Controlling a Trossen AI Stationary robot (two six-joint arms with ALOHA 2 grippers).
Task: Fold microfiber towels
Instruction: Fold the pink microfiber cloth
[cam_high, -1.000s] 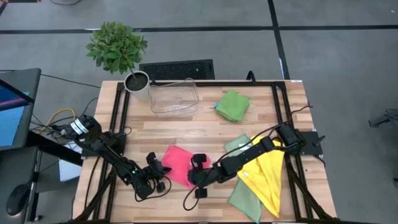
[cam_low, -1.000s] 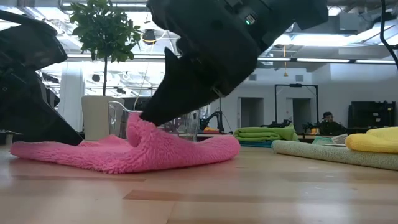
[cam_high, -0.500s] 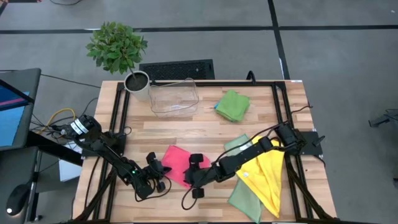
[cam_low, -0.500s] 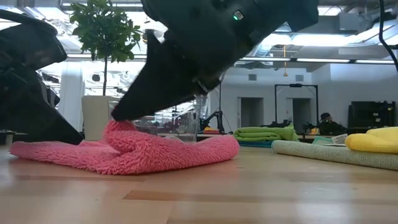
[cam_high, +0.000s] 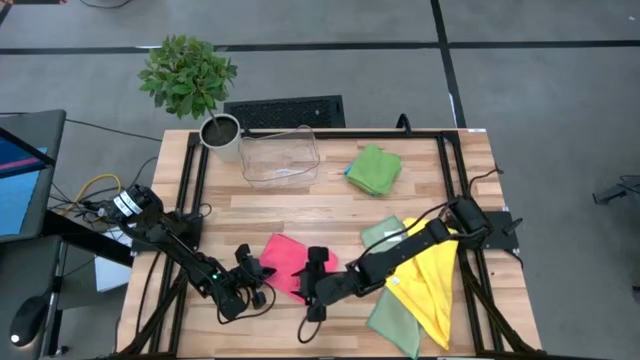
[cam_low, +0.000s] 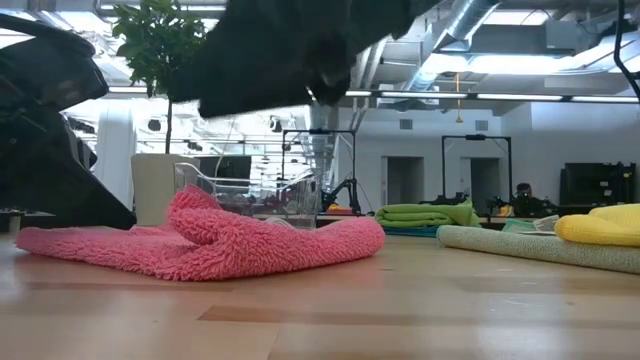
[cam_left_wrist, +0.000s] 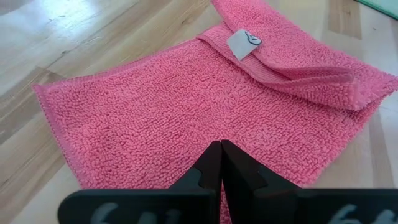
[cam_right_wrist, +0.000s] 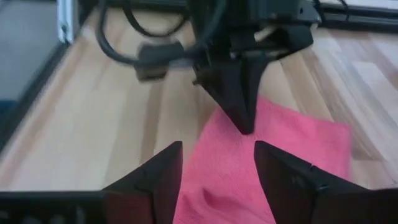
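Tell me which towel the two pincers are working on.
The pink towel, lying partly folded at the table's front between the left pincer and the right pincer. The yellow towel and the green towels lie off to the right.

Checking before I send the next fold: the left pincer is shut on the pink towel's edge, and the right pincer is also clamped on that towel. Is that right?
Not quite. The right pincer is open and lifted off the pink towel; the right wrist view shows its fingers spread above the cloth, and the low view shows it raised clear. The left pincer is shut, as you said, but its tips rest on top of the towel, in from the edge.
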